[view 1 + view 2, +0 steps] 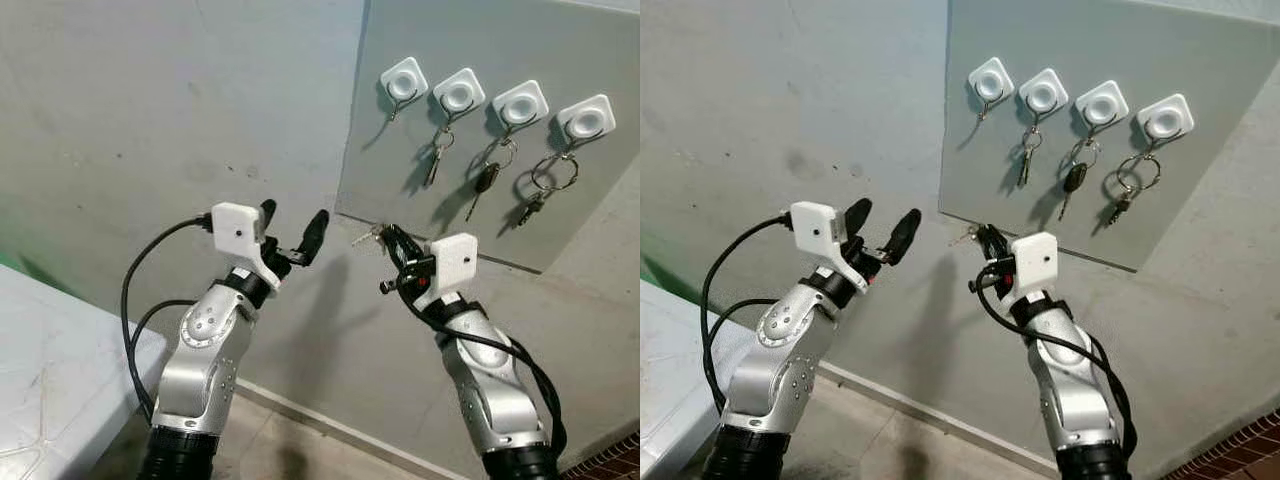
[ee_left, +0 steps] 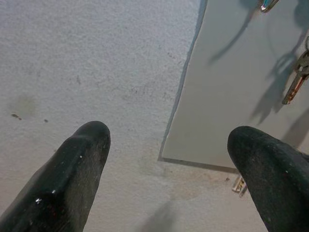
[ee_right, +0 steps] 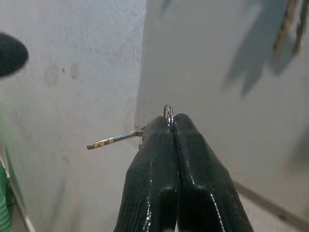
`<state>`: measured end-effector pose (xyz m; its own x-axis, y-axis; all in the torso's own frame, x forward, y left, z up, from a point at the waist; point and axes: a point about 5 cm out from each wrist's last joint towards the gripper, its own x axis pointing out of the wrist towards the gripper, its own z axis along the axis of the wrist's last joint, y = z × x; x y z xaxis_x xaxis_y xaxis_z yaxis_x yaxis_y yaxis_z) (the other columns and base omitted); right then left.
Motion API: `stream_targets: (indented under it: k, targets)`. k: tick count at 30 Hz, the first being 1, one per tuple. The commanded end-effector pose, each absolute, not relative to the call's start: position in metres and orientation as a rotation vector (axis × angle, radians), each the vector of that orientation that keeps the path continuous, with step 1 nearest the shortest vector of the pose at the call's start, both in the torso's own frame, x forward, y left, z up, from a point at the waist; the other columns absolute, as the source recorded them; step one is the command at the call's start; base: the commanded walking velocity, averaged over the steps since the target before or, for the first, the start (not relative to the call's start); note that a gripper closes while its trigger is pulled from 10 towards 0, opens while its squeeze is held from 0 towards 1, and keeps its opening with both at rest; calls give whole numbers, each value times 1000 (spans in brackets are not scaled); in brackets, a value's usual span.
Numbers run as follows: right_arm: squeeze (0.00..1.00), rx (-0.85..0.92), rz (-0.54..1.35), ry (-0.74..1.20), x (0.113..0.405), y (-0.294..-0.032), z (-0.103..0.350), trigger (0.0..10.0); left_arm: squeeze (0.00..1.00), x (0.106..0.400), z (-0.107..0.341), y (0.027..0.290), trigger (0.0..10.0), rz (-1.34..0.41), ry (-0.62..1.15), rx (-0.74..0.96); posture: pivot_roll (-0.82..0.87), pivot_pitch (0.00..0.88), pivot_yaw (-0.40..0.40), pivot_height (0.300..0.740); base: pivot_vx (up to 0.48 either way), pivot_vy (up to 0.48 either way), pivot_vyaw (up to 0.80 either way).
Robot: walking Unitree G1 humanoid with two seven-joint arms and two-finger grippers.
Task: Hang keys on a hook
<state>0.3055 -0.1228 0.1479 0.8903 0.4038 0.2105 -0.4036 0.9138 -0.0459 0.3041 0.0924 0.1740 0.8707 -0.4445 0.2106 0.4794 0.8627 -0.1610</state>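
Observation:
A grey panel (image 1: 590, 230) on the wall carries a row of white square hooks. The leftmost hook (image 1: 403, 80) is bare; the other three each hold hanging keys (image 1: 487, 176). Below the panel's lower left corner, my right gripper (image 1: 392, 238) is shut on a key ring (image 3: 168, 112). A small key (image 3: 113, 141) sticks out sideways from the ring towards the left arm. My left gripper (image 1: 293, 225) is raised at about the same height, a little to the left, open with nothing between its fingers (image 2: 79, 164).
A white tabletop (image 1: 50, 370) juts in at the lower left, close to the left arm. The bare grey wall fills the space around both arms. Tiled floor (image 1: 280, 450) lies below, with a skirting strip along the wall's foot.

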Motion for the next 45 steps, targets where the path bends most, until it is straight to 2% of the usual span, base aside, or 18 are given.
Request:
stream_targets:
  k: [1, 22, 45]
  targets:
    - [0, -13, 438, -254, 311, -123, 158, 10000, 0, 303, 187, 89, 10000, -527, -201, -206, 17, 0, -38, 736, 0, 0, 0]
    - [0, 29, 544, -395, 332, -112, 196, 10000, 0, 295, 225, 75, 10000, -648, -283, -186, 26, 6, -38, 736, 0, 0, 0]
    - [0, 141, 613, -503, 341, -116, 238, 10000, 0, 286, 245, 70, 10000, -688, -313, -199, 31, 24, -36, 736, 0, 0, 0]
